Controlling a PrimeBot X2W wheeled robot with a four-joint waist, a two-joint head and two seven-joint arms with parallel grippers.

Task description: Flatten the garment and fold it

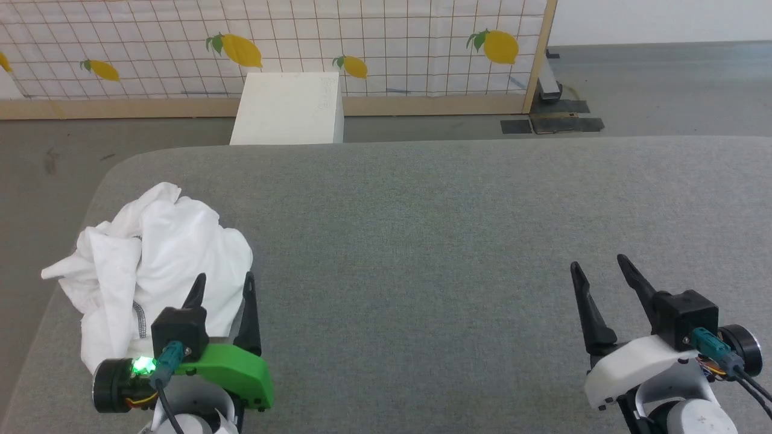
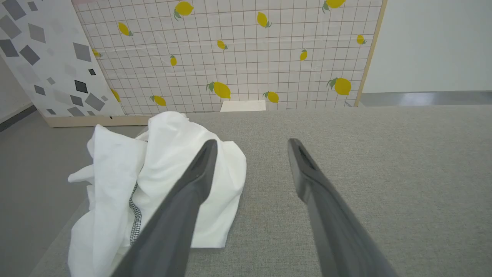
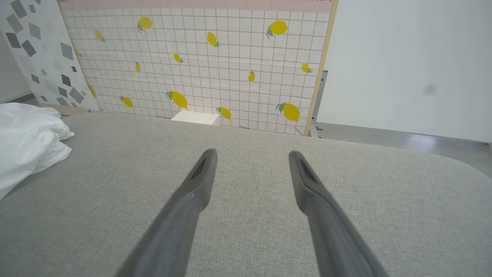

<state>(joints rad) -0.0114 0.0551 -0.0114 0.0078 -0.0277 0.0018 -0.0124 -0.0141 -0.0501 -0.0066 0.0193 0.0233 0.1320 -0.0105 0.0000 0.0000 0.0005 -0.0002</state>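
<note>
The T-shirt [image 1: 181, 241] is a crumpled white heap, zigzag seam showing, heading unclear. My left gripper [image 1: 225, 275] and right gripper [image 1: 597, 260] stand wide, empty.

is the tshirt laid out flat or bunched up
Bunched up. The garment lies in a crumpled heap at the left end of the grey surface, cloth piled in overlapping folds, nothing spread flat.

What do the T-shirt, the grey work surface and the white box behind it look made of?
T-shirt: thin soft knit, likely cotton or a blend; matte white, crumples in limp folds, dark zigzag stitching. Grey work surface: woven fabric cover, matte, fine weave visible; rounded corners hint at padding. White box: smooth matte flat faces; painted board, foam or plastic, cannot tell.
</note>
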